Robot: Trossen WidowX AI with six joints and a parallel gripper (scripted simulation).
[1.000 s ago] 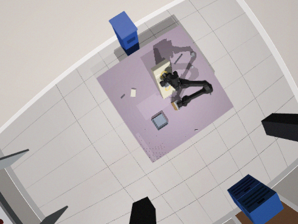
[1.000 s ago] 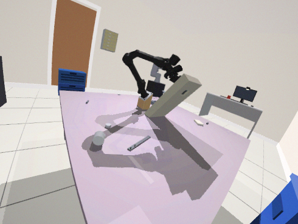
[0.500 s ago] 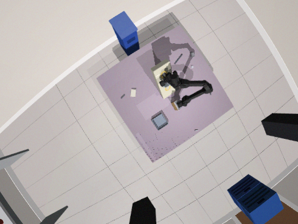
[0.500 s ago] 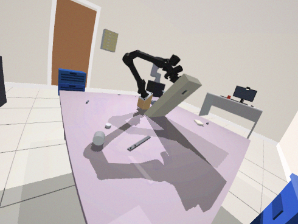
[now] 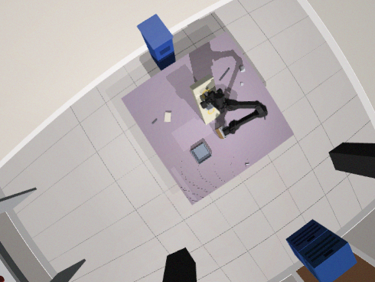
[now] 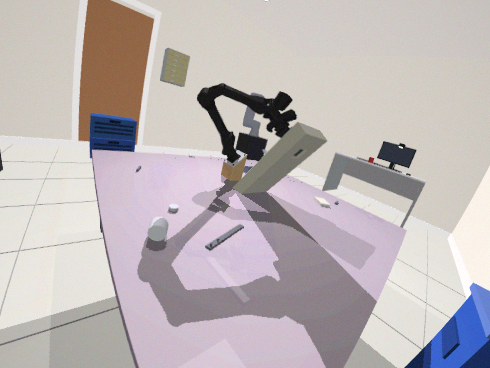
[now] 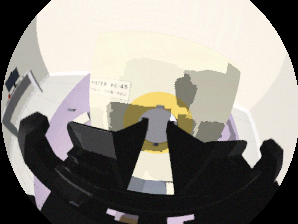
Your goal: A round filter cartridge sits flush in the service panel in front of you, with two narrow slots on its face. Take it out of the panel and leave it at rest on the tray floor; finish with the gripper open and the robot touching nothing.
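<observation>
The cream service panel (image 5: 199, 90) (image 6: 280, 160) (image 7: 166, 63) stands tilted on the purple table (image 5: 249, 130) (image 6: 300, 280). In the wrist view the round grey filter cartridge (image 7: 157, 120) sits in the panel inside a yellow ring (image 7: 141, 106). My gripper (image 5: 207, 100) (image 7: 157, 124) is right at the panel face and points at the cartridge. Its fingers stand a little apart, with the cartridge face showing in the gap between the tips. I cannot tell whether the tips touch the face. In the exterior view the panel hides the fingers. The square tray (image 5: 200, 152) lies on the table, well apart from the panel.
Loose bits lie on the table: a white cylinder (image 6: 158, 229), a small disc (image 6: 173, 208), a grey bar (image 6: 224, 236) (image 5: 224, 73) and a cream block (image 5: 167, 116) (image 6: 322, 201). The arm's base (image 5: 223, 132) (image 6: 233, 169) stands beside the panel. A blue cabinet (image 5: 158, 40) stands off the table.
</observation>
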